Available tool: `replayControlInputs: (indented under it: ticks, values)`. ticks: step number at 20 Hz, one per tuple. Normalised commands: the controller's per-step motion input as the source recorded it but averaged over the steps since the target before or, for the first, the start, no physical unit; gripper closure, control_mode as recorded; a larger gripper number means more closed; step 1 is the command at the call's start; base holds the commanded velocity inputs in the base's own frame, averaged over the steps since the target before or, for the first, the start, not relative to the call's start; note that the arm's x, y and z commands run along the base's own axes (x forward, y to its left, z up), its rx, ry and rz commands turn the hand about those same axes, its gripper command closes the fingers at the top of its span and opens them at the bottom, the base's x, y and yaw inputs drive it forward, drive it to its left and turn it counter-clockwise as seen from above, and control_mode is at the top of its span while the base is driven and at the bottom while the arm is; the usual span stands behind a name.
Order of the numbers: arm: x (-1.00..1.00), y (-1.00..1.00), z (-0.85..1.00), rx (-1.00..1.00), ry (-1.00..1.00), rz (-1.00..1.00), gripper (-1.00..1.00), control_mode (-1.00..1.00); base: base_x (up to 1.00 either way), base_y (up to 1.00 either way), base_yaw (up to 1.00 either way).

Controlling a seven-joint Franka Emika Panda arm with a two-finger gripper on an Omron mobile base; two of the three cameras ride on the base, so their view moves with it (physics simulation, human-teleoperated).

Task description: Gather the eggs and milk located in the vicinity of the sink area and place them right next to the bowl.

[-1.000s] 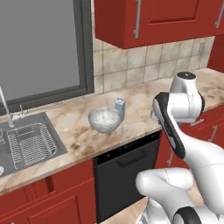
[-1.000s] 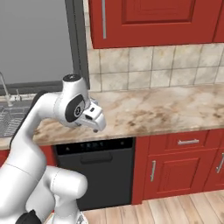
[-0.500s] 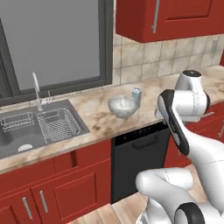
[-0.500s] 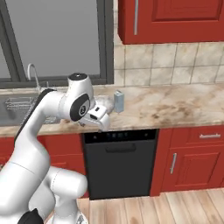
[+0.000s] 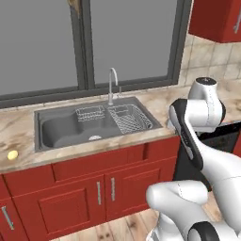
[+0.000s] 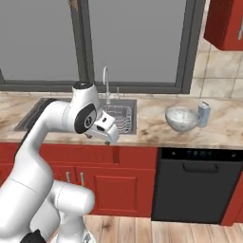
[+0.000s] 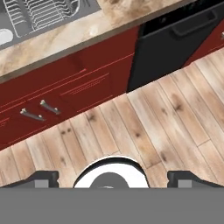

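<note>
Yellow against the marble counter (image 5: 19, 136), one egg (image 5: 12, 155) is seen left of the sink (image 5: 94, 123), well apart from the empty, wide-spread gripper (image 7: 112, 178), which should be lowered squarely over it before closing gently.

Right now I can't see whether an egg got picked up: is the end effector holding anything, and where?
Nothing is held. The end effector is open over bare floor.

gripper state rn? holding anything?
Gripper: open, holding nothing; fingertips stand wide apart over the wood floor.
</note>
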Motion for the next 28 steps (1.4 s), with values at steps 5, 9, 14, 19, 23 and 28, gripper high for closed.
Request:
replayControlInputs:
  ticks: [5,9,14,19,23,28]
  values:
    - [0.00,0.00,0.00,0.00,0.00,0.00,-1.00,1.00,-0.01,1.00,0.25]
    - [0.00,0.00,0.00,0.00,0.00,0.00,-1.00,1.00,0.35,1.00,0.17]
    - [0.00,0.00,0.00,0.00,0.00,0.00,-1.00,1.00,0.93,0.91,0.01]
    - [0.00,0.00,0.00,0.00,0.00,0.00,-1.00,1.00,0.94,0.84,-0.13]
    - [0.00,0.00,0.00,0.00,0.00,0.00,-1.00,1.00,0.03,0.50,-0.02]
    - [0.00,0.00,0.00,0.00,0.00,0.00,-1.00,1.00,0.00,0.00,0.00]
